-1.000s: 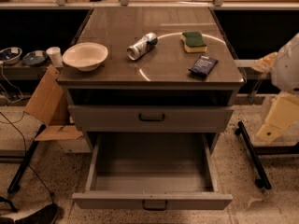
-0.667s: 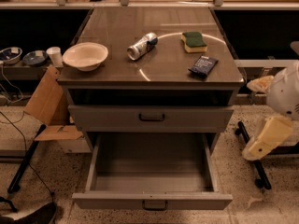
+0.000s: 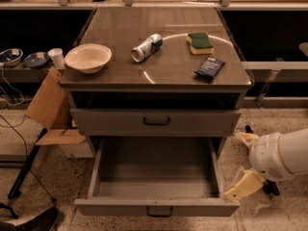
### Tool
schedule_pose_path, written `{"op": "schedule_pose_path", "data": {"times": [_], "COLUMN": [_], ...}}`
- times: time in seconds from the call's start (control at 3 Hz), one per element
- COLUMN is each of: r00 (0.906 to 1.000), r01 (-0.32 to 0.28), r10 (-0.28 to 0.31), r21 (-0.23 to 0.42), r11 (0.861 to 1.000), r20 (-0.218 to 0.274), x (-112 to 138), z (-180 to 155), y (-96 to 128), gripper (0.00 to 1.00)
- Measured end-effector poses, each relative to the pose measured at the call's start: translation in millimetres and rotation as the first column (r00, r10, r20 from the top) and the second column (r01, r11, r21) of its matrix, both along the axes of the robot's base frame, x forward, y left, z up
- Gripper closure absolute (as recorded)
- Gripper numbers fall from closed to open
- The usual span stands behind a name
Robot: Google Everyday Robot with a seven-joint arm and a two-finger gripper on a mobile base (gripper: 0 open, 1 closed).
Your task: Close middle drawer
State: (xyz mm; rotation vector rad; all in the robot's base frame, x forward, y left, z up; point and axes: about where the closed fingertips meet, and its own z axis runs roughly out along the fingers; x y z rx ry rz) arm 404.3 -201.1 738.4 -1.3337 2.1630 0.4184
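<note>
The middle drawer point(image 3: 155, 170) is pulled far out at the bottom of the grey cabinet. Its deep grey tray is empty, and its low front panel point(image 3: 156, 208) carries a small dark bar handle point(image 3: 159, 211). Above it a taller drawer front point(image 3: 156, 121) with the same handle is closed. My gripper point(image 3: 244, 182), cream-coloured on a white arm point(image 3: 281, 155), hangs low at the right, just beside the open drawer's front right corner and not touching it.
On the cabinet top point(image 3: 159, 66) lie a white bowl point(image 3: 88, 57), a tipped can point(image 3: 147, 47), a green and yellow sponge point(image 3: 200, 42) and a dark packet point(image 3: 210, 67). A cardboard box point(image 3: 53, 112) and cables sit on the floor at left. Black stand legs are behind my arm.
My arm has dropped down and moved left, from beside the cabinet top to beside the open drawer's front right corner. The drawer has not moved.
</note>
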Motion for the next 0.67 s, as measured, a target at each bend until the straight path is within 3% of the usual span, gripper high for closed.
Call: {"op": "schedule_pose_path", "data": {"times": [0.33, 0.67], "r00": [0.9999, 0.9999], "r01": [-0.007, -0.007], "r10": [0.006, 0.006], "r21": [0.061, 0.061], "r11": [0.998, 0.998], "r20": [0.008, 0.008], "x": [-14.4, -14.4], "z": [-54.7, -54.7], "y": [19.1, 19.2], "gripper": [0.0, 0.0]}}
